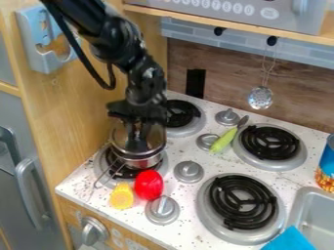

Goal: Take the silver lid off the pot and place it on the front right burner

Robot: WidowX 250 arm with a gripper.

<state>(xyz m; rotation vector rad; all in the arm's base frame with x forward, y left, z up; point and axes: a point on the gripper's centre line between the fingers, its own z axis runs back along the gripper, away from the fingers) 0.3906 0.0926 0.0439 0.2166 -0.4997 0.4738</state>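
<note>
The black gripper (137, 139) hangs tilted at the front left burner, directly over a small metal pot (141, 162). Its lower end overlaps the pot's round, shiny upper part, and whether it touches the pot or is inside it I cannot tell. The pot stands on the burner, with a thin wire handle towards the lower left. Just in front of the pot lies a red, rounded object (149, 185), and beside it on the left is a yellow piece (122, 196).
A green-handled utensil (225, 140) lies between the back burners. Metal knobs (188, 172) stand among the black coils. On the right are a can (326, 168), a grey sink (302, 211) and a blue cloth (291, 239). A wooden wall (72, 114) rises at left; a strainer (260, 97) hangs behind.
</note>
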